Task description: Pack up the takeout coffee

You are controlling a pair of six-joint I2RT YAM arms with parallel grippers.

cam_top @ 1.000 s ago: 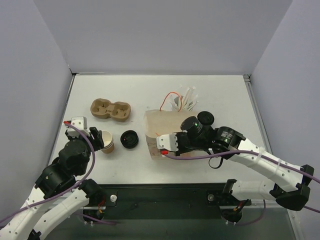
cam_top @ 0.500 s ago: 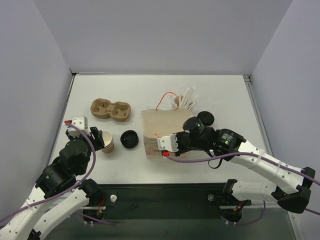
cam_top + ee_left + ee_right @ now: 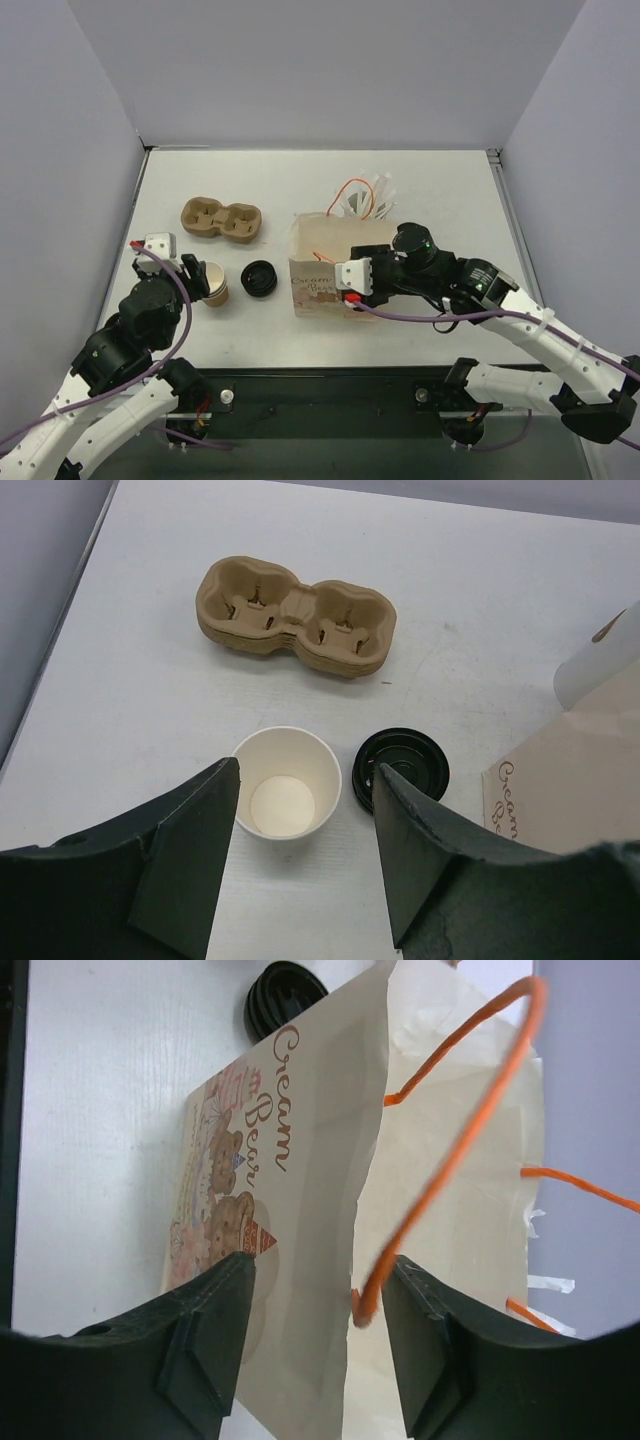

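The takeout coffee cup shows in the left wrist and top views. A tan paper bag (image 3: 322, 268) printed "Cream Bear" stands upright at the table's middle with its mouth open. My right gripper (image 3: 320, 1265) is open, its fingers straddling the bag's front rim (image 3: 375, 1160), and the orange handle (image 3: 450, 1160) loops between them. In the top view the right gripper (image 3: 345, 285) sits at the middle of the bag's front rim. My left gripper (image 3: 306, 772) is open just short of a lidless paper cup (image 3: 287, 785), with nothing held.
A loose black lid (image 3: 259, 278) lies between the lidless cup (image 3: 213, 282) and the bag. A stack of pulp cup carriers (image 3: 221, 219) sits behind them. White plastic pieces (image 3: 375, 195) lie behind the bag. Walls close the table's left, back and right.
The bag stayed upright with its mouth open. My right gripper rose slightly and opened from shut. The left arm stayed put.
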